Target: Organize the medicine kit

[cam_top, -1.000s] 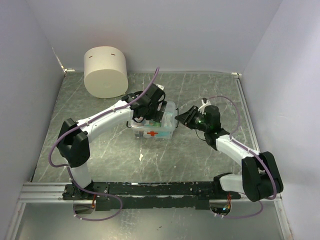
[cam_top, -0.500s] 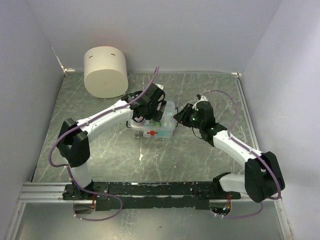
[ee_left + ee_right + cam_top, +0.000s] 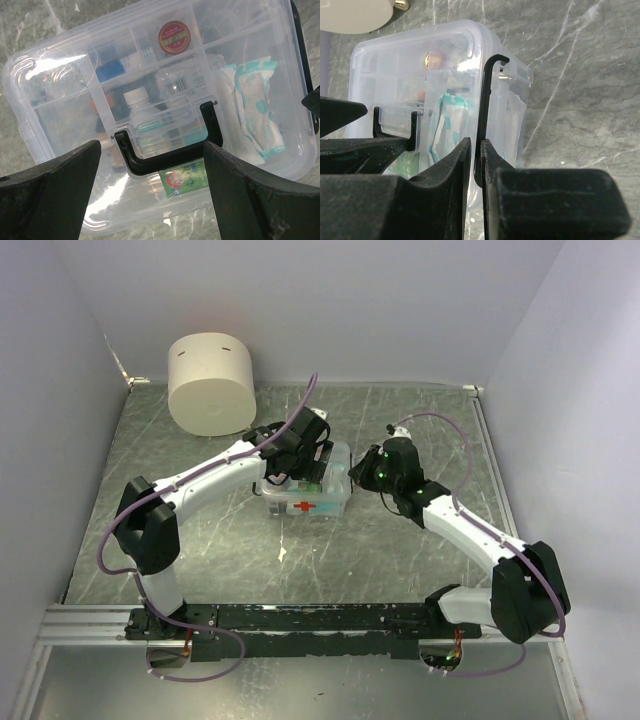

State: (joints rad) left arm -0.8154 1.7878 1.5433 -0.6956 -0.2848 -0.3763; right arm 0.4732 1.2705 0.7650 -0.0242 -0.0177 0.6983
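Observation:
The medicine kit [image 3: 305, 502] is a clear lidded box with a red cross on its near side, standing mid-table. My left gripper [image 3: 298, 455] hovers over its lid, open and empty. In the left wrist view its fingers straddle the black handle [image 3: 160, 161], with the gripper [image 3: 152, 167] above the lid of the kit [image 3: 75, 95]. My right gripper [image 3: 366, 472] is at the kit's right end. In the right wrist view it [image 3: 476, 150] is shut on a thin black latch [image 3: 486, 100] of the kit [image 3: 410, 65]. Bottles and packets show inside.
A large cream cylinder [image 3: 210, 383] stands at the back left, and its edge shows in the right wrist view [image 3: 350, 12]. Grey walls close in the left, back and right. The marbled table [image 3: 400, 550] spreads round the kit.
My right gripper has stayed at the kit's right end and closed on the black latch. The left arm and the kit have stayed still.

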